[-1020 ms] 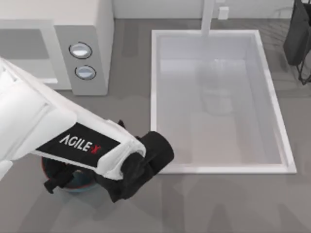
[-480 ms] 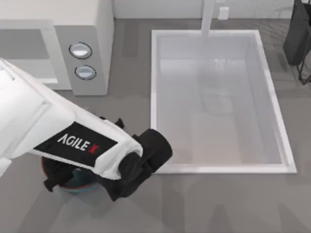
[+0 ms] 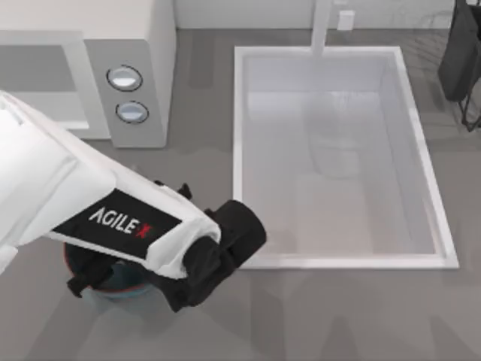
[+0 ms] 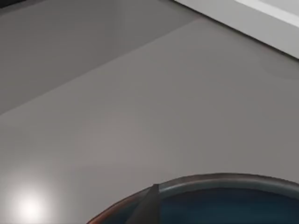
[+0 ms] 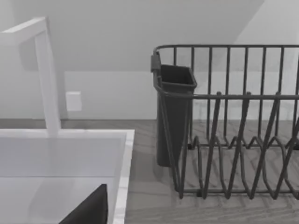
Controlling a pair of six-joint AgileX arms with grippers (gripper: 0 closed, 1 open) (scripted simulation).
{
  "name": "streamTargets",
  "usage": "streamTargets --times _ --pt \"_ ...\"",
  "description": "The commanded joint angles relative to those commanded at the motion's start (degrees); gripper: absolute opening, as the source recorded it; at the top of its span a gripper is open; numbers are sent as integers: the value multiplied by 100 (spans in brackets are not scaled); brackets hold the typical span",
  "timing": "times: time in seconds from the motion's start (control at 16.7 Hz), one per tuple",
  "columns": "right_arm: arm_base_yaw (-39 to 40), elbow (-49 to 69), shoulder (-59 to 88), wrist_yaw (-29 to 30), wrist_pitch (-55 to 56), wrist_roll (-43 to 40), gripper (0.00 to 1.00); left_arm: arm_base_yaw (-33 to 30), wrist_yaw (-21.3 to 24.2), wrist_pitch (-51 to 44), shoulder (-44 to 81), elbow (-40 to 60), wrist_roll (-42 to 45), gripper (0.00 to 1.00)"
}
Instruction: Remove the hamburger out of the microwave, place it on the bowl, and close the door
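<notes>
- The left arm, white with a black wrist, was seen reaching across the front left of the grey table (image 3: 316,316), its left gripper (image 3: 90,277) lowered over the round teal-blue glazed bowl with a reddish-brown rim (image 3: 113,289).
- Whether that claw was open, closed or gripping anything could not be told (its fingers were covered by the arm from above).
- In the left wrist view, the bowl's rim (image 4: 219,181) was seen close below the camera, with bare table beyond it.
- The white-grey boxy microwave with two round silver dials (image 3: 131,75) was seen at the back left, its grey cavity (image 3: 37,83) exposed.
- The large white rectangular sink (image 3: 240,150) was placed right of the microwave.
- A dark wire dish rack (image 5: 233,140) with a black cup was seen in the right wrist view, beside the sink.
</notes>
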Motion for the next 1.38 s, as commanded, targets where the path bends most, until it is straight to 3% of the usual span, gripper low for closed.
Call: streamTargets --times 0.12,0.18,0.6,0.72,0.84,1.08,1.38 --pt "0 0 0 0 0 0 100 0 0 0 0 0 0 98" --pt "0 0 0 0 0 0 100 0 0 0 0 0 0 100" --pt "0 0 0 0 0 0 100 0 0 0 0 0 0 100" --pt "0 0 0 0 0 0 100 -94 -79 -420 -238 151 -49 100" --pt "0 0 0 0 0 0 100 18 91 -338 -417 85 125 100" --pt "0 0 0 0 0 0 100 620 1004 84 -1511 -318 1147 100" --pt "0 0 0 0 0 0 100 1778 2760 855 -4208 -1315 3275 100"
